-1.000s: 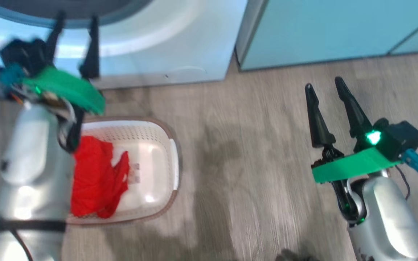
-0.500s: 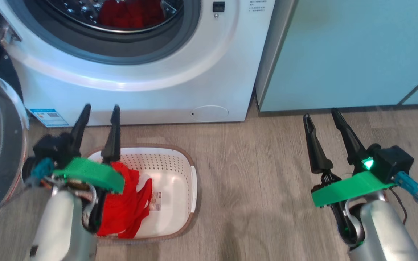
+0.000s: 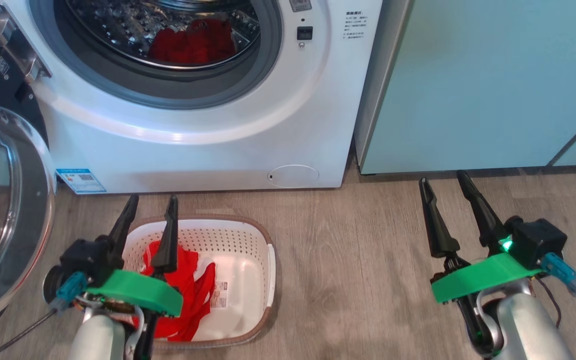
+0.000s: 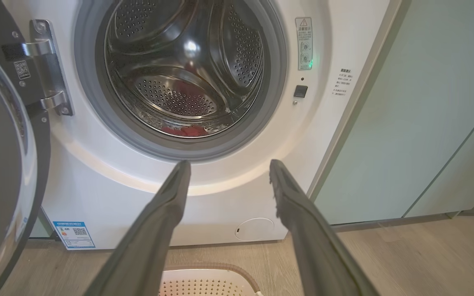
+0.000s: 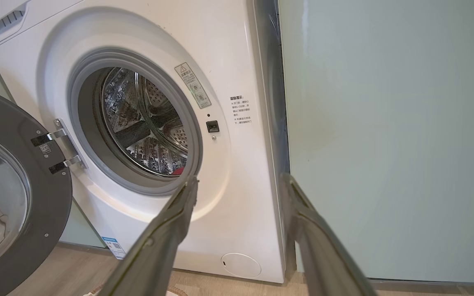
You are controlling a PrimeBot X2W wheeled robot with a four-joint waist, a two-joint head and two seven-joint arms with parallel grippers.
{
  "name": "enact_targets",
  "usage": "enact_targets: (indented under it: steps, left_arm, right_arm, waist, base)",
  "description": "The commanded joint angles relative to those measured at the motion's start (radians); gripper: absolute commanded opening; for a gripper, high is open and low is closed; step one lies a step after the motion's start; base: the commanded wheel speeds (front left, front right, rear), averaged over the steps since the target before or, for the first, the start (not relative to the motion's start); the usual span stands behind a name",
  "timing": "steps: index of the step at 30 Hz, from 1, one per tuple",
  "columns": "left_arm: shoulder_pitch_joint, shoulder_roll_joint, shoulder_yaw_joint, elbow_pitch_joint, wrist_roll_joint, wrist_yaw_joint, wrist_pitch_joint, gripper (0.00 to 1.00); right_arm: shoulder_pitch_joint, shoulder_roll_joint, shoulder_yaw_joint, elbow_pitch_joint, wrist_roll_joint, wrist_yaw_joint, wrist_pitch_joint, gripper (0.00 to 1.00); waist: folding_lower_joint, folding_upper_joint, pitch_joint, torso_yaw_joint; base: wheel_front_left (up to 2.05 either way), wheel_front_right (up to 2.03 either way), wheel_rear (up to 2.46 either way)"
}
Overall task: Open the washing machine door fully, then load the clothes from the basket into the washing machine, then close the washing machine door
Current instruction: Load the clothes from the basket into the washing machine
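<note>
The white washing machine (image 3: 193,150) stands with its door (image 3: 3,200) swung open to the left, glass bowl facing out. One red garment (image 3: 193,42) lies in the steel drum (image 4: 187,74). On the floor in front sits the white basket (image 3: 248,235), with red clothes (image 3: 188,295) in its left half. My left gripper (image 3: 151,200) hovers open over the basket's left side, empty, fingers pointing at the machine (image 4: 229,162). My right gripper (image 3: 442,177) is open and empty over bare floor to the right, facing the machine's right edge (image 5: 239,179).
Pale teal cabinets (image 3: 468,85) adjoin the machine on the right. Wood-look floor (image 3: 358,260) stretches between the basket and my right arm. Low on the machine's front are a round filter cover (image 3: 293,176) and a blue sticker (image 3: 80,181).
The head camera has tilted up, bringing the drum and open door into view. My left gripper has drawn back from the machine's front to above the basket, staying open. The right gripper holds its pose.
</note>
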Motion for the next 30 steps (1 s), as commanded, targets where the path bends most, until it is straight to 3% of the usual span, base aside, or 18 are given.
enact_targets:
  steps: [1, 30]
  left_arm:
    - [-0.023, 0.007, 0.021, -0.044, -0.001, 0.009, -0.005, 1.00]
    - [-0.003, 0.007, -0.010, -0.065, -0.007, 0.038, -0.005, 1.00]
  right_arm:
    - [-0.013, 0.001, 0.028, -0.030, 0.000, 0.000, -0.006, 1.00]
    - [-0.008, 0.001, 0.034, -0.028, 0.001, 0.000, -0.006, 1.00]
  waist:
    - [0.0001, -0.0001, -0.003, 0.001]
    - [0.0001, -0.0001, 0.009, -0.004]
  base:
    - [0.00, 0.00, 0.00]
    - [0.00, 0.00, 0.00]
